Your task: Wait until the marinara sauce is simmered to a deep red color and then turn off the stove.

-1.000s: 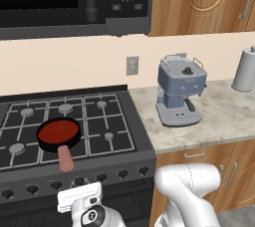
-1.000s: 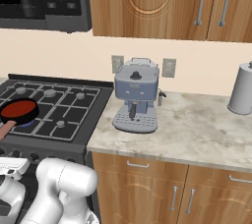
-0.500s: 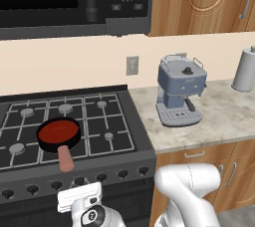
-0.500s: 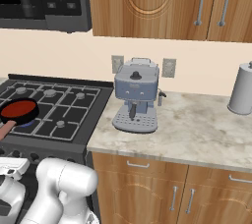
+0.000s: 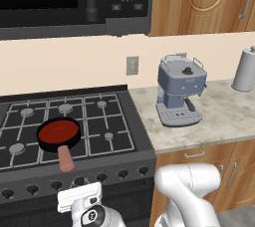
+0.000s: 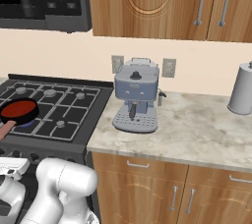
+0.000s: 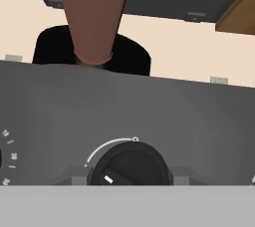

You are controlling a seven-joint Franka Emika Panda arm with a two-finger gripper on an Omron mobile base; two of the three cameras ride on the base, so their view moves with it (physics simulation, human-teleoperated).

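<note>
A: Starting at the left, what's on the wide black gas stove with grey grid grates (image 5: 94, 121)?

B: A small black pan with a pinkish-brown handle (image 5: 59, 136), sitting on the front-middle part of the grates. The flat round disc of marinara sauce (image 5: 59, 131) fills it and already reads as a fairly deep red. The handle sticks out toward the front edge, above the row of small black knobs.

A: And the robot's two-finger gripper?

B: Its white hand (image 5: 79, 198) sits low, just in front of the knob row below the pan. From the hand camera, a round black knob with a white pointer mark (image 7: 129, 165) lies dead ahead and close, with the handle looming overhead. The fingertips are visible there, spread apart on either side of the knob.

A: Which step is that, in your view?

B: Waiting looks about over; the hand seems lined up for turning off the burner. Next it would need to close in, pinch that knob squarely, and rotate until the pointer reaches off.

A: Anything further right?

B: A blue-grey espresso machine (image 5: 180, 90) on the marbled stone counter (image 6: 197, 134), and a silver cylindrical canister (image 6: 243, 89) well apart at the far right, neither involved
</note>
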